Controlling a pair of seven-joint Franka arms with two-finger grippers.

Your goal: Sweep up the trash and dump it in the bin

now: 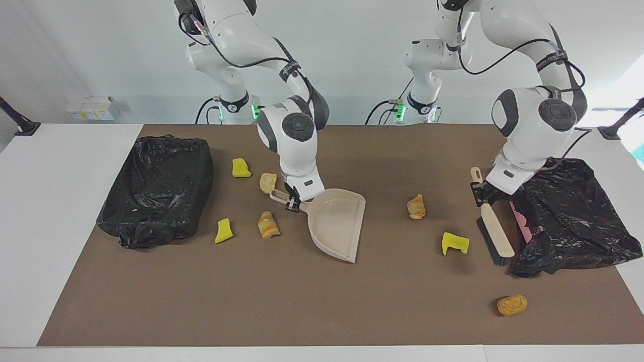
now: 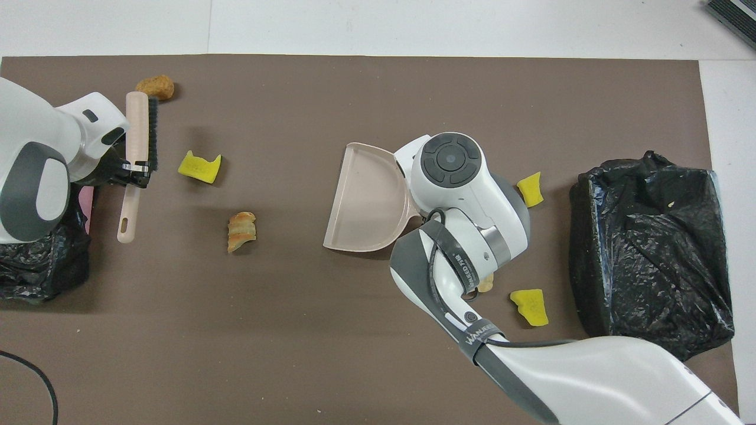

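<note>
Currently, per item:

Trash: seven scraps (image 1: pixel 416 206) loose on the brown mat (image 1: pixel 322 301); none in the dustpan; four lie toward the right arm's end, clustered near the dustpan handle; three lie toward the left arm's end.
Yellow chunks: one (image 1: pixel 241 168) beside the black-lined bin (image 1: pixel 158 190); one (image 1: pixel 224 230) farther from the robots, near the same bin; one (image 1: pixel 455 243) just beside the brush bristles.
Bread-like lumps: one (image 1: pixel 267 182) close to the dustpan handle tip; one (image 1: pixel 268 224) farther out, beside the pan; one between pan and brush; one rounder lump (image 1: pixel 512 304) farthest from the robots.
Dustpan (image 1: pixel 336 221): beige; held above the mat near the centre; open mouth faces the left arm's end; pan empty.
Right gripper (image 1: pixel 293 200): fingers closed around the dustpan handle, raised above the mat.
Brush (image 1: pixel 493 226): beige back, black bristles turned toward the dustpan; head held above the mat, handle angled up toward the robots.
Left gripper (image 1: pixel 484 192): clamped on the brush handle, between head and hanging hole.
Bag (image 1: pixel 573 221): second black bag, crumpled, at the left arm's end, just beside the brush; something pink (image 1: pixel 523 226) shows at its edge.
Box (image 1: pixel 90 107): small white box on the white table (image 1: pixel 30 226) off the mat.
</note>
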